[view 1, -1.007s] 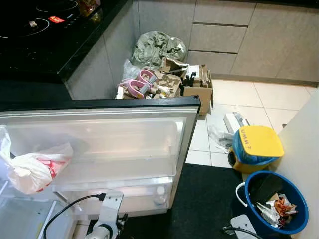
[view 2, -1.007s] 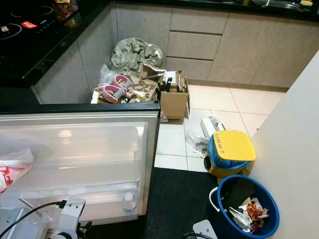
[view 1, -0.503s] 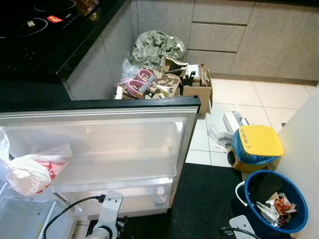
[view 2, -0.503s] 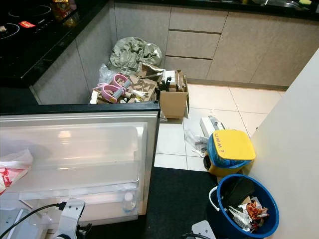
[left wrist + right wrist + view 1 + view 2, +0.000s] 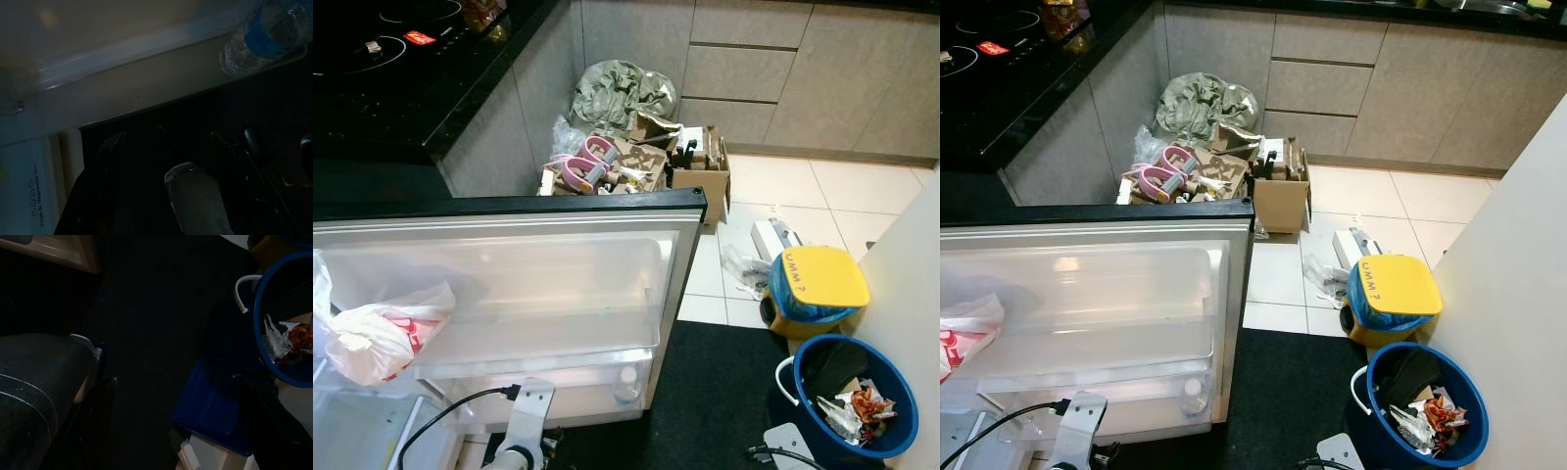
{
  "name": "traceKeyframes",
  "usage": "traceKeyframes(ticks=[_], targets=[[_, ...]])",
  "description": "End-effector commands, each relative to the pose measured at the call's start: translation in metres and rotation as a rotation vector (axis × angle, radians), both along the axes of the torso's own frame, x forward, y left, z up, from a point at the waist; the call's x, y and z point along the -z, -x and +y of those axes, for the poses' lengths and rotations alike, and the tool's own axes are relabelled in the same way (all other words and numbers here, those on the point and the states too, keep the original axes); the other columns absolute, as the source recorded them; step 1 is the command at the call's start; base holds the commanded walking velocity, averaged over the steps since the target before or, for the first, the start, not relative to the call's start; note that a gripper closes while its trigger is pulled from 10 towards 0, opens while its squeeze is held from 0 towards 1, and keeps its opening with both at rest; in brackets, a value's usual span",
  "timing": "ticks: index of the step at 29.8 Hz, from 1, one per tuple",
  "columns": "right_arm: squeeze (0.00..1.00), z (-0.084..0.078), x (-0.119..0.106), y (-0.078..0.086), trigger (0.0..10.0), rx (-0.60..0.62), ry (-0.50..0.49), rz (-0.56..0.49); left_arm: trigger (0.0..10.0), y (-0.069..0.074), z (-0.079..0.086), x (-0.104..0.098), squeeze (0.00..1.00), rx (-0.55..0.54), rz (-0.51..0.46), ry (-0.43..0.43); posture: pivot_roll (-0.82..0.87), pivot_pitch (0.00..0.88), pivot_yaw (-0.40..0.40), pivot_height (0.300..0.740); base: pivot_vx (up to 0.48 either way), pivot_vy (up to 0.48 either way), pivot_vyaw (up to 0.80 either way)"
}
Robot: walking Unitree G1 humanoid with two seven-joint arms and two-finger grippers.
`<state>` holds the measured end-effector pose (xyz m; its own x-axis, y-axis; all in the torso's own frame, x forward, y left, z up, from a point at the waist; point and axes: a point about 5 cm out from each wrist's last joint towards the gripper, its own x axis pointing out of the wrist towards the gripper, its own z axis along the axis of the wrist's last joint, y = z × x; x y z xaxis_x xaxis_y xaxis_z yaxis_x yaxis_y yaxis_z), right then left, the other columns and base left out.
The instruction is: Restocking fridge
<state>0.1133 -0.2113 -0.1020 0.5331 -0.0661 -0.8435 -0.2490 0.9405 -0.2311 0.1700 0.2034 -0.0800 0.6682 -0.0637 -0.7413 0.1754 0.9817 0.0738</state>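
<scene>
A black countertop (image 5: pixel 406 93) with an induction hob (image 5: pixel 382 39) fills the far left. Beyond it, in the corner of the grey cabinets (image 5: pixel 1371 83), lies a crumpled grey-green bag (image 5: pixel 617 90) above a heap of cardboard scraps and pink rings (image 5: pixel 587 162). Just right of the heap stands an open cardboard box (image 5: pixel 703 176). On the tiled floor (image 5: pixel 822 191) to the right sits a bin with a yellow lid (image 5: pixel 820 282), and nearer, a blue bucket (image 5: pixel 1422 401) holding plastic wrappers. A black mat (image 5: pixel 1283 401) lies beside the bucket.
</scene>
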Motion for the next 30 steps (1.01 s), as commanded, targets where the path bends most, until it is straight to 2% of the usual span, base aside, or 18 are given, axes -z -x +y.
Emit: traceKeyframes(ticks=[1, 14, 20, 25, 30], targets=[[0.00, 0.000, 0.000, 0.001, 10.0, 0.012, 0.001, -0.001, 10.0, 0.006, 0.005, 0.002, 0.00, -0.004, 0.025, -0.015, -0.10, 0.049, -0.050, 0.740, 0.000, 0.000, 0.00], [0.00, 0.000, 0.000, 0.001, 10.0, 0.011, 0.000, -0.002, 10.0, 0.012, 0.007, 0.005, 0.00, -0.018, 0.052, -0.023, -0.10, 0.050, -0.051, 0.740, 0.000, 0.000, 0.00], [0.00, 0.000, 0.001, 0.003, 10.0, 0.012, 0.001, 0.004, 10.0, 0.023, 0.015, 0.010, 0.00, -0.094, 0.099, -0.021, -0.10, 0.053, -0.048, 0.740, 0.000, 0.000, 0.00], [0.00, 0.000, 0.001, 0.004, 10.0, 0.010, 0.000, 0.007, 10.0, 0.056, 0.034, 0.017, 0.00, -0.177, 0.188, -0.055, -0.09, 0.057, -0.047, 0.740, 0.000, 0.000, 0.00], [0.00, 0.000, 0.001, 0.004, 10.0, 0.005, 0.000, 0.011, 10.0, 0.068, 0.041, 0.018, 0.00, -0.179, 0.211, -0.078, -0.08, 0.055, -0.050, 0.740, 0.000, 0.000, 0.00]])
